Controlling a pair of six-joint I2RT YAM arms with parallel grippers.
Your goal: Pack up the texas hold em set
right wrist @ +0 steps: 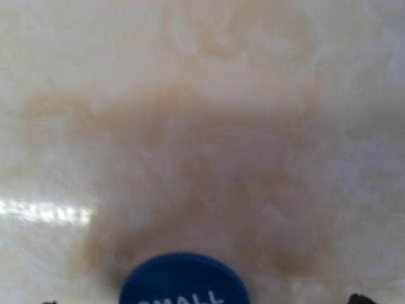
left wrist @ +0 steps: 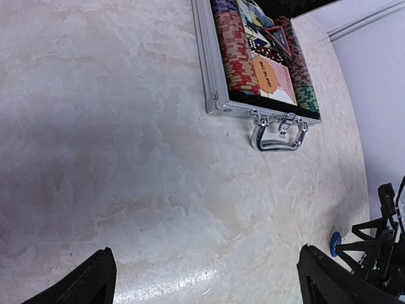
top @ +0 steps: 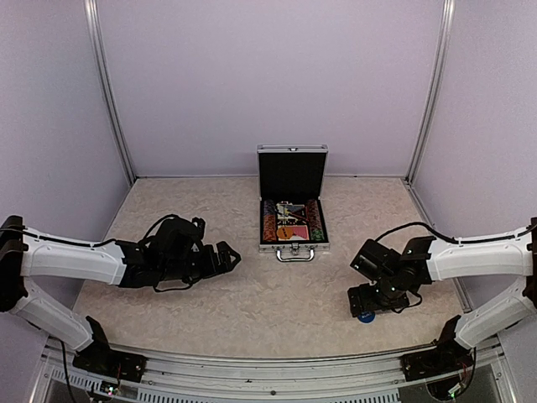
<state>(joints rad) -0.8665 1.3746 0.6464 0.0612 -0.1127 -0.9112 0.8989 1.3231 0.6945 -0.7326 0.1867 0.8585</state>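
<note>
Lying between lilac walls (top: 268,84), marbled beige tabletop (top: 252,290) bears open briefcase (top: 292,247).

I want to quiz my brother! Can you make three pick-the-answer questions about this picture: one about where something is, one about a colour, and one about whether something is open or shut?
1. The silver briefcase is
A. shut tight
B. open, with its lid standing up
C. upside down

2. The BIG BLIND disc inside it is
A. orange
B. green
C. purple

3. The blue disc is
A. inside the briefcase
B. on the table, at the tips of the right hand
C. on top of the lid

Answers:
1 B, because the top view shows the black-lined lid upright behind the chips.
2 A, because the left wrist view shows it orange on the cards.
3 B, because the right wrist view shows it lying on the marbled tabletop.
</note>
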